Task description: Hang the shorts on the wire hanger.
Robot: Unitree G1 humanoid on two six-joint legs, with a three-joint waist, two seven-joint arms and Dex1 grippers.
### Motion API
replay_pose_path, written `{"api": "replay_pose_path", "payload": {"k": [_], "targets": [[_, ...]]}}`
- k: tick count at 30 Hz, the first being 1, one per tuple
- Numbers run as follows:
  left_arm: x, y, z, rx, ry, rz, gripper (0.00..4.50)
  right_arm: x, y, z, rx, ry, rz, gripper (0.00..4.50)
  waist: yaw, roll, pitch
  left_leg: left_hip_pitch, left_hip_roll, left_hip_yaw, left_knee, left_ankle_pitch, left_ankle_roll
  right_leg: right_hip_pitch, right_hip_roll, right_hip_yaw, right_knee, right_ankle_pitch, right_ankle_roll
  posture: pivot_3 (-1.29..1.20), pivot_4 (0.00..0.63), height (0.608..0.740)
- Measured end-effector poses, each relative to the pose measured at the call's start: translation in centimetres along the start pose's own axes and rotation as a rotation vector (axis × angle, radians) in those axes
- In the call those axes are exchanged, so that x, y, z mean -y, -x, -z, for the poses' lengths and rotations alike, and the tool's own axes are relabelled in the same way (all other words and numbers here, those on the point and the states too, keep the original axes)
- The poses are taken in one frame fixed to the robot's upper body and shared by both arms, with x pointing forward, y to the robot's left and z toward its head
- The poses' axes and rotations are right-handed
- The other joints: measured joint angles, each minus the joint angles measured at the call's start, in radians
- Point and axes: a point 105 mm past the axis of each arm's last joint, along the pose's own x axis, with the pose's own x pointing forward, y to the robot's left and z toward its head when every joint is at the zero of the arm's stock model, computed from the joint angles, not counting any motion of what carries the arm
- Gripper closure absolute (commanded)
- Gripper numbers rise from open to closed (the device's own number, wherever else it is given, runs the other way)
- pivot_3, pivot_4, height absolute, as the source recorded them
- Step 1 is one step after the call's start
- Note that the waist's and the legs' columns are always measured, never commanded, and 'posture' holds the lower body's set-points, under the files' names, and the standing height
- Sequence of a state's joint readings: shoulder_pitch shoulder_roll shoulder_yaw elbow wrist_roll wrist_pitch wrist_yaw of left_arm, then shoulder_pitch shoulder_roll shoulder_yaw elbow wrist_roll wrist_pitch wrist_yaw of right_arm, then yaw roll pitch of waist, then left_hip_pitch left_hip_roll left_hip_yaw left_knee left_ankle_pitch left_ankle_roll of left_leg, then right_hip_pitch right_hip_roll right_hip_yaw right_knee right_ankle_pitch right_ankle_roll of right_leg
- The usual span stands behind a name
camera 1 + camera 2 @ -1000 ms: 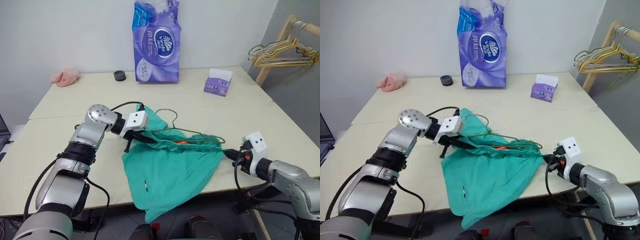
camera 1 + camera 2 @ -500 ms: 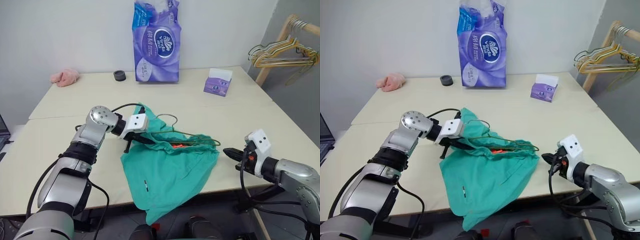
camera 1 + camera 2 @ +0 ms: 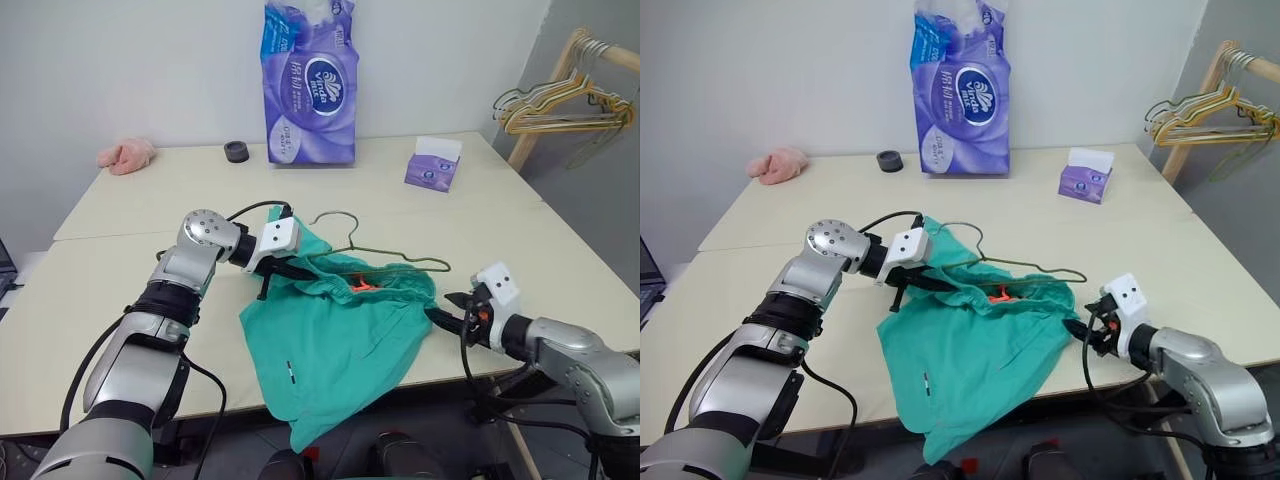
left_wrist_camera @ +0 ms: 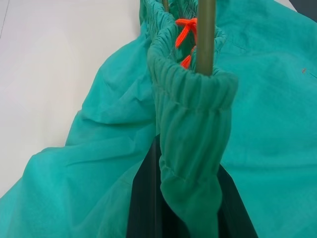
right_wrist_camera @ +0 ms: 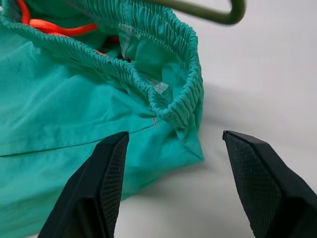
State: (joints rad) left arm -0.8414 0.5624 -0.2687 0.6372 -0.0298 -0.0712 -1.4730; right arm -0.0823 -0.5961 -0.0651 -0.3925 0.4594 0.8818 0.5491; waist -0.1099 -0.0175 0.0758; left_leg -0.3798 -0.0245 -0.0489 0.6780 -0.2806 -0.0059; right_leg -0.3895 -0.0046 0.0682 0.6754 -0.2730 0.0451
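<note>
The teal shorts (image 3: 330, 335) lie at the table's front, legs hanging over the edge. My left gripper (image 3: 290, 272) is shut on the left end of the gathered waistband (image 4: 190, 99). The olive wire hanger (image 3: 400, 260) lies along the waistband, hook (image 3: 335, 216) toward the back; in the left wrist view its wire (image 4: 205, 34) enters the waistband beside an orange cord (image 4: 185, 32). My right gripper (image 5: 174, 135) is open, fingers wide apart, just short of the waistband's right corner (image 5: 176, 106). The hanger's right bend (image 5: 223, 15) sticks out bare above the table beyond that corner.
A tall purple tissue pack (image 3: 310, 80), a small purple tissue box (image 3: 433, 165), a black roll (image 3: 237, 150) and a pink cloth wad (image 3: 125, 155) stand along the table's back. A wooden rack with several wire hangers (image 3: 560, 100) is at the far right.
My right gripper let go of the waistband's right corner, pulled back, then opened and returned close to it. The waistband slackened toward the left. The left gripper kept its hold.
</note>
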Motion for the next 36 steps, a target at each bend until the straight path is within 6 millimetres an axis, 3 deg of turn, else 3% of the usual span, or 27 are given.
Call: {"api": "replay_pose_path", "payload": {"k": [9,12,20,27,36], "targets": [[0.0,0.0,-0.2,0.004,-0.003,-0.003,4.50,0.6,-2.3,-0.6,0.022,-0.011,0.013,1.21,-0.001,0.000,0.000,0.000,0.000,-0.001,0.000,0.000,0.000,0.000,0.000,0.000,0.000,0.000,0.000,-0.16,0.053,0.740],[-0.1,0.0,-0.2,0.004,-0.002,-0.006,4.50,0.5,-2.9,-0.1,0.004,-0.020,0.004,1.80,-0.001,0.000,0.000,0.000,0.000,0.000,0.000,0.000,0.000,0.000,0.000,0.000,0.000,0.001,-0.002,-0.15,0.051,0.740],[-0.1,0.1,-0.2,0.002,-0.003,-0.012,4.50,0.5,-3.4,-0.7,0.034,-0.015,0.013,4.46,-0.002,0.000,0.000,0.000,0.000,-0.001,0.000,0.000,0.000,0.000,0.000,-0.001,0.000,0.003,-0.004,-0.15,0.051,0.740],[-0.1,0.6,0.1,-0.012,-0.007,-0.018,4.50,0.7,-3.2,-1.1,0.052,-0.007,0.028,4.46,-0.003,0.000,0.000,0.000,0.000,-0.001,0.000,0.000,0.000,0.000,0.000,-0.001,0.001,0.003,-0.004,-0.15,0.049,0.740],[0.0,1.5,1.1,-0.054,-0.023,-0.015,4.50,0.4,-0.8,-1.5,0.080,0.014,0.033,4.46,-0.002,0.000,0.000,0.000,0.000,-0.001,0.000,0.000,0.000,0.000,0.000,-0.001,0.000,0.002,-0.004,-0.17,0.050,0.740]]}}
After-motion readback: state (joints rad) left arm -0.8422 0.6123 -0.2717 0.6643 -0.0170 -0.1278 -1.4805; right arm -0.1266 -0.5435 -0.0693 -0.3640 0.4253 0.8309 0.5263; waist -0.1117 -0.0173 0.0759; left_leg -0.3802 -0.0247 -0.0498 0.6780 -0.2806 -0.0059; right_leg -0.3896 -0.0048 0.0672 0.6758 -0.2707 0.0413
